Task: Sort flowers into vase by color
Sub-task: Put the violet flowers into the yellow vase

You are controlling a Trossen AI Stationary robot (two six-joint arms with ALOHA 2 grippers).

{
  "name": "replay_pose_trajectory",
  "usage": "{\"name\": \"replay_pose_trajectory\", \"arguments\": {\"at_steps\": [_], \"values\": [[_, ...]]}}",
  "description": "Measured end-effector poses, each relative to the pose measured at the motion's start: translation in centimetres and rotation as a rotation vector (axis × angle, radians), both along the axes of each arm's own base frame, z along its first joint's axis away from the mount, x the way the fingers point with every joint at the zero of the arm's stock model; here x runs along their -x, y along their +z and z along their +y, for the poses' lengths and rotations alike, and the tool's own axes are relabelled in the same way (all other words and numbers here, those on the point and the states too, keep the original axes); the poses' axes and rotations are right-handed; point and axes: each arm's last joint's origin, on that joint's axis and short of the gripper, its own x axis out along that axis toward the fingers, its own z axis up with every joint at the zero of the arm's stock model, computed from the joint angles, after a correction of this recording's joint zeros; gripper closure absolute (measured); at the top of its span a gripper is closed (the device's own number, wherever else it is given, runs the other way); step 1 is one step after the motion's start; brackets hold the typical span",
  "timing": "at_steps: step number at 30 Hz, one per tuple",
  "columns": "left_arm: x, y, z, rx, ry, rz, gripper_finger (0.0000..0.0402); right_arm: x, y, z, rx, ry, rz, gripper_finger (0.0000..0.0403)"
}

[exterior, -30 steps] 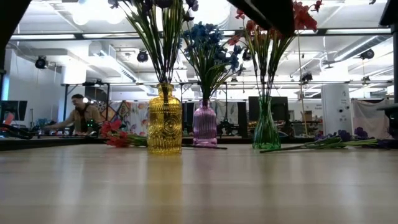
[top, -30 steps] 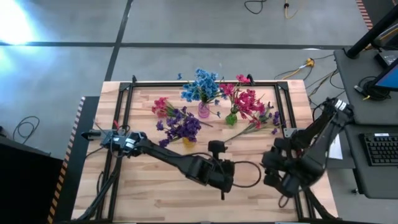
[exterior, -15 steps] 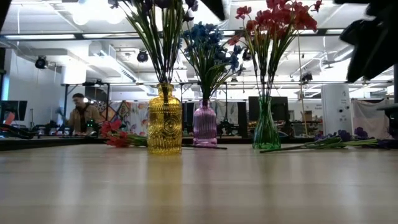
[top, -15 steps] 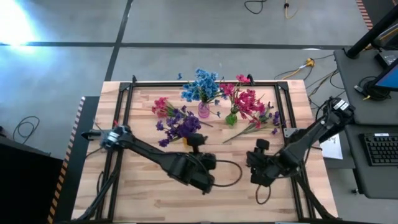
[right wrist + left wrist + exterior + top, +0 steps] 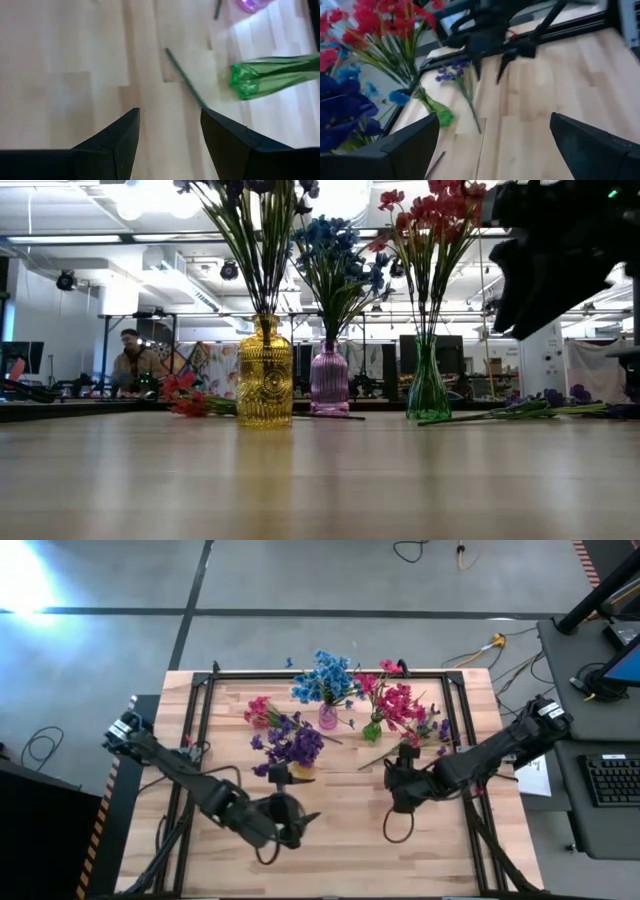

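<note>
Flowers mostly sorted: purple in yellow vase [image 5: 265, 375], blue in pink vase [image 5: 329, 380], red in green vase [image 5: 427, 385]. Loose purple sprig [image 5: 408, 748] lies on desk [image 5: 340, 840] just beside the green vase; a red sprig [image 5: 258, 710] lies behind the yellow one. Right gripper [image 5: 392, 772] hovers near the loose stem, fingers apart, empty. Left gripper [image 5: 279, 774] by yellow vase, fingers spread wide, empty. Risk: the stem is thin and flat, so the fingers could miss it, or the arm could knock the green vase over.
</note>
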Motion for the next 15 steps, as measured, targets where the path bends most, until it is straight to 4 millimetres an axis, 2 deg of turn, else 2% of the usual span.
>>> {"name": "replay_pose_trajectory", "arguments": {"at_steps": [6, 15], "values": [[2.0, 0.7, 0.3, 0.017, -0.027, -0.025, 0.0039, 0.1, -1.1, -1.5, -0.027, 0.017, 0.088, 0.0200], [2.8, 1.1, 0.9, -0.004, 0.006, 0.000, 0.0039, 0.0, -2.6, -3.0, 0.014, 0.042, 0.157, 0.0200]]}}
